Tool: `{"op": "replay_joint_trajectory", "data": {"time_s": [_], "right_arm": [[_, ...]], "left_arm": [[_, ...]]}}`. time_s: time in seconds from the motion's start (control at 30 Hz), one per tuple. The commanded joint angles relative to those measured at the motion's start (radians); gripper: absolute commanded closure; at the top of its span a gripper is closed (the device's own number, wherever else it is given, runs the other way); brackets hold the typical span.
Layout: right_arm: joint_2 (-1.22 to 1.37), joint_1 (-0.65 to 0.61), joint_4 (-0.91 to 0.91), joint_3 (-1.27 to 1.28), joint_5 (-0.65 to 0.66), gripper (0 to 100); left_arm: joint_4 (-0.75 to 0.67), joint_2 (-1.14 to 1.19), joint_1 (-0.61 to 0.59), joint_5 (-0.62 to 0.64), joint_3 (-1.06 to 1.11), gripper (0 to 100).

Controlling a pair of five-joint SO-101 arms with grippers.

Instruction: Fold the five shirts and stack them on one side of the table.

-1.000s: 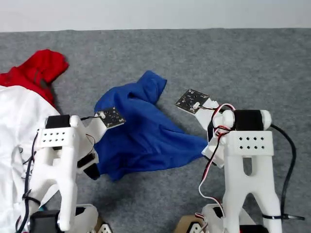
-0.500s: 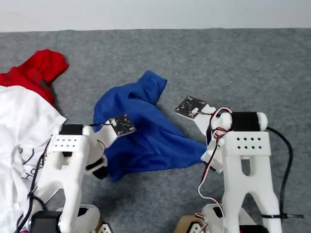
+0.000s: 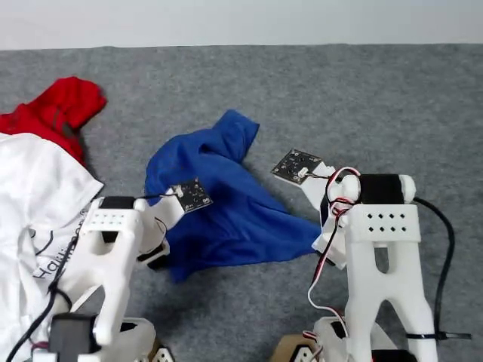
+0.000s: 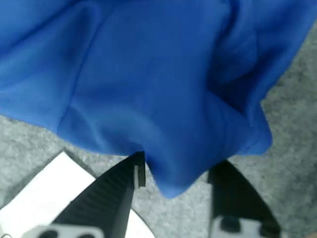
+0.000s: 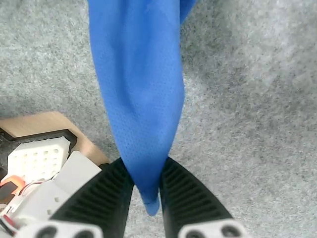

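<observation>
A crumpled blue shirt lies mid-table on the grey cloth. In the high view my right gripper is at its right corner. The right wrist view shows that gripper shut on a hanging fold of the blue shirt. My left gripper is at the shirt's lower left edge. In the left wrist view it stands open, with a corner of the blue shirt lying between the fingers.
A red shirt is bunched at the far left, with a white printed shirt below it, next to the left arm's base. Bare grey cloth stretches across the back and right.
The left arm has swung right, away from the white shirt, bringing its gripper to the blue shirt's lower left corner. The right arm shifted slightly and then held still.
</observation>
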Motion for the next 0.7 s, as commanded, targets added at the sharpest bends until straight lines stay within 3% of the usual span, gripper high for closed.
{"op": "replay_joint_trajectory", "data": {"time_s": [0.0,0.13,0.3,0.4,0.67], "right_arm": [[-0.03,0.007,0.015,-0.008,0.008,99.0],[-0.033,0.007,0.015,-0.011,0.011,99.0],[-0.035,0.005,0.018,-0.052,0.006,99.0],[-0.035,0.013,0.027,-0.138,0.005,99.0],[-0.033,0.028,0.028,-0.433,-0.066,99.0]], "left_arm": [[0.034,0.02,-0.011,-0.009,-0.085,91],[0.216,0.018,-0.003,-0.011,-0.216,100],[0.457,0.017,0.006,-0.008,-0.414,100],[0.606,-0.009,0.009,0.064,-0.601,100],[0.585,-0.19,0.044,0.304,-1.0,100]]}}
